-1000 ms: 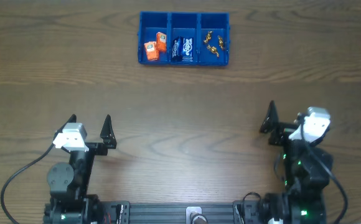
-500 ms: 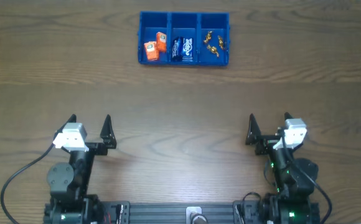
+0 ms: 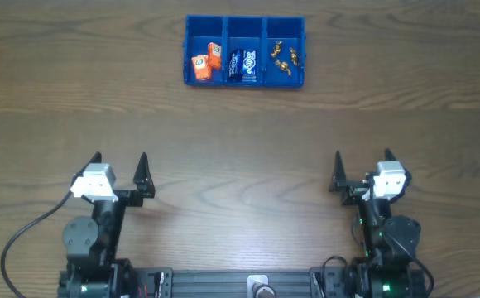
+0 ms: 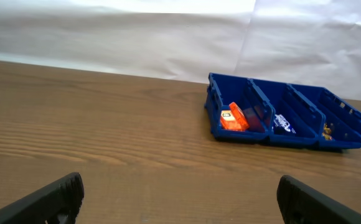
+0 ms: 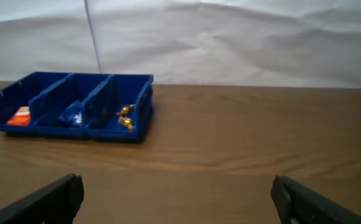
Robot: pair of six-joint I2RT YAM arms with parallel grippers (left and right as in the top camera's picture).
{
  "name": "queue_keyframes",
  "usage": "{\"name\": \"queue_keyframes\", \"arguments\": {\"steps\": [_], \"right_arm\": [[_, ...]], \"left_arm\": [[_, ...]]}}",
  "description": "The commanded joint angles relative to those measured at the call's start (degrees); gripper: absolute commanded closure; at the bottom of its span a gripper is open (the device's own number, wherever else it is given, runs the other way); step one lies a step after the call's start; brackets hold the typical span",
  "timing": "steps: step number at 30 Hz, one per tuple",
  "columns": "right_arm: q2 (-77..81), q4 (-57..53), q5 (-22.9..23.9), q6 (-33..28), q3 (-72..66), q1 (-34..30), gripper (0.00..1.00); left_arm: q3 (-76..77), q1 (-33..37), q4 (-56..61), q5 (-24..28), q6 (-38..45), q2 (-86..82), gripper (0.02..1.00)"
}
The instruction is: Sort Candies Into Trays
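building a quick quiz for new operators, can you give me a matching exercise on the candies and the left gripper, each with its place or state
Column one:
1 orange candies
2 blue packets
3 gold candies
4 left gripper

Column two:
a right compartment of the blue tray
b open, above the bare table
c middle compartment
d left compartment

Pairs: 1-d, 2-c, 3-a, 4-b

My two arms sit folded low over their bases, one at each side. My left gripper (image 3: 120, 159) points forward, its two dark fingers spread wide apart, holding nothing. My right gripper (image 3: 362, 157) mirrors it, fingers likewise spread wide and empty, both wrists held level.
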Motion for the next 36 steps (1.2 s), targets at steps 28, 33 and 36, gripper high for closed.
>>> {"name": "queue_keyframes", "arguments": {"steps": [28, 33, 36], "right_arm": [[-0.5, 1.2, 4.2, -1.9, -1.6, -0.1, 0.003], [-0.5, 1.2, 4.2, -1.9, -1.6, -0.1, 0.003], [-0.5, 1.2, 4.2, -1.9, -1.6, -0.1, 0.003]], "left_arm": [[-1.1, 0.2, -1.9, 1.0, 0.6, -0.3, 0.020], [-1.1, 0.2, -1.9, 1.0, 0.6, -0.3, 0.020], [-1.1, 0.2, -1.9, 1.0, 0.6, -0.3, 0.020]]}}
